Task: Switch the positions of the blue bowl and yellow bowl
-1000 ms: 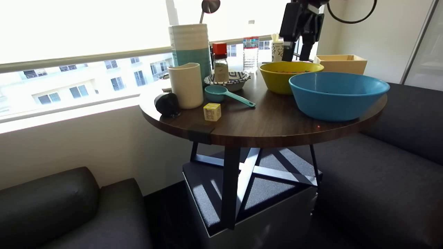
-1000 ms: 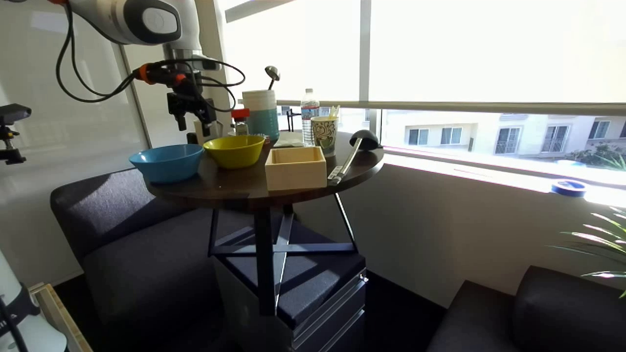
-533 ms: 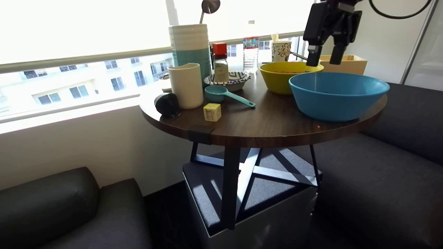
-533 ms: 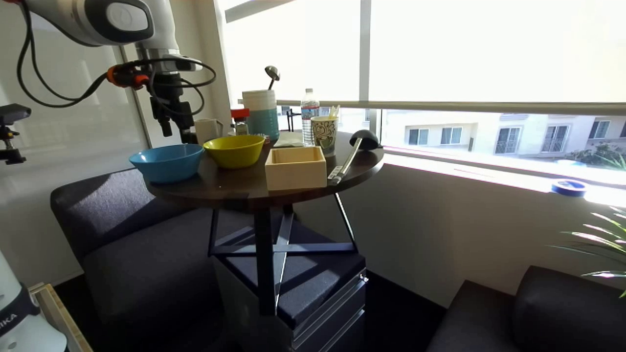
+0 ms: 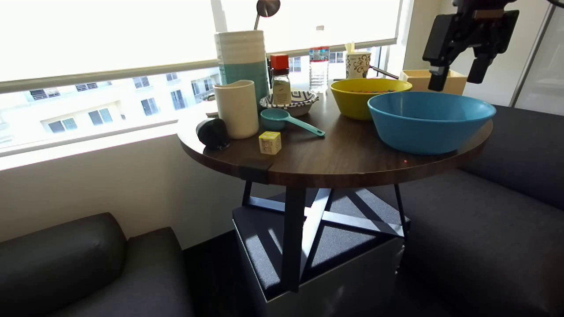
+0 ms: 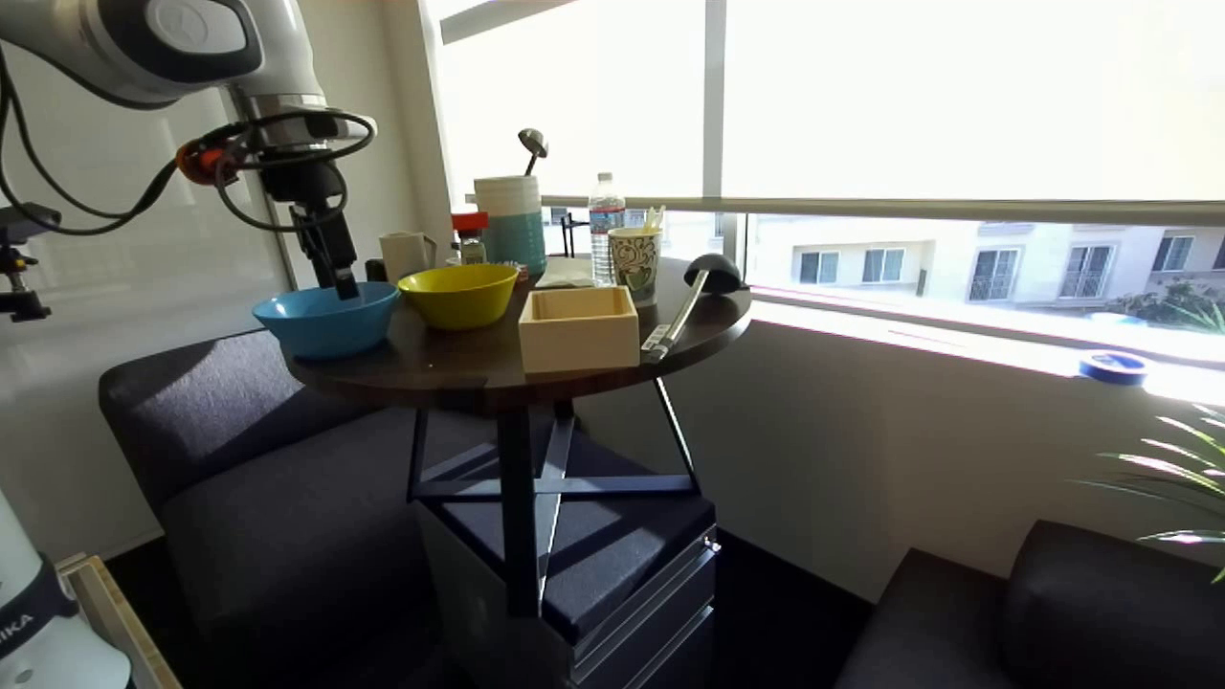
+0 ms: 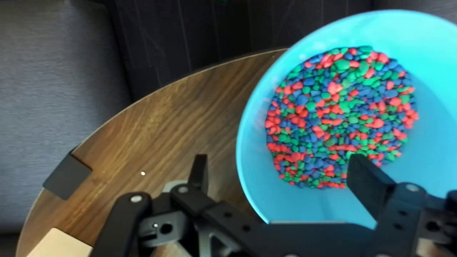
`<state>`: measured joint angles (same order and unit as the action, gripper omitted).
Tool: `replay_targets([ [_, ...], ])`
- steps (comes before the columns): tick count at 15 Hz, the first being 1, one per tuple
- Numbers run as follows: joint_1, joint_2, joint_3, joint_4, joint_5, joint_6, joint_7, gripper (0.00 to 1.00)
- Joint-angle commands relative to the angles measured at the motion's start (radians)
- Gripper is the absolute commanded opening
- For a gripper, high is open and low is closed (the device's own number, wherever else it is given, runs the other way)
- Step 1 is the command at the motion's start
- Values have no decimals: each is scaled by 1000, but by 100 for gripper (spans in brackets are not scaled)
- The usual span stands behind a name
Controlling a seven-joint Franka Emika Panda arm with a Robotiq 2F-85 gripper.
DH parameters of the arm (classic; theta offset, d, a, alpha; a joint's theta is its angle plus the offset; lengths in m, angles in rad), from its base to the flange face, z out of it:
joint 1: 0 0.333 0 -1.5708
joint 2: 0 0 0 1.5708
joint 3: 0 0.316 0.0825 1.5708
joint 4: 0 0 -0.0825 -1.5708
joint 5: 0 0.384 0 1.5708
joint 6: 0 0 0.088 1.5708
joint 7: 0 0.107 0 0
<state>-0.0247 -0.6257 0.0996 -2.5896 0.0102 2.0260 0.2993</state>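
The blue bowl [image 5: 429,134] stands upright near the table's edge in both exterior views [image 6: 325,327]. In the wrist view the blue bowl [image 7: 254,153] holds red, green and blue pebbles. The yellow bowl [image 5: 359,102] stands close beside it, also in both exterior views [image 6: 459,301], with some coloured bits inside; it is out of the wrist view. My gripper [image 5: 457,81] is open and empty above the blue bowl [image 6: 346,289]. In the wrist view the gripper [image 7: 280,160] has one finger outside the bowl's rim and one over its inside; neither visibly holds the rim.
A wooden box [image 6: 579,340] stands near the yellow bowl. A paper cup [image 6: 634,268], a water bottle [image 5: 319,66] and a red-capped jar [image 5: 282,86] stand farther back. A teal scoop [image 5: 274,119], a tan cup [image 5: 238,110] and a small cube [image 5: 270,143] are on the round table [image 5: 335,163].
My gripper has moved from above the yellow bowl across to above the blue bowl and turned somewhat. It stays open. Both bowls have not moved.
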Motion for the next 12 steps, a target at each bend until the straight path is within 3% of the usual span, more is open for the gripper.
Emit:
replay_targets([
  [1,-42,-38,-15,-44,-26,-4,16,100],
  [7,-104,-1,-67,-38,-28,-1,5,100],
  [12,-103,62,-89,-14,-17,-5,-36,100],
])
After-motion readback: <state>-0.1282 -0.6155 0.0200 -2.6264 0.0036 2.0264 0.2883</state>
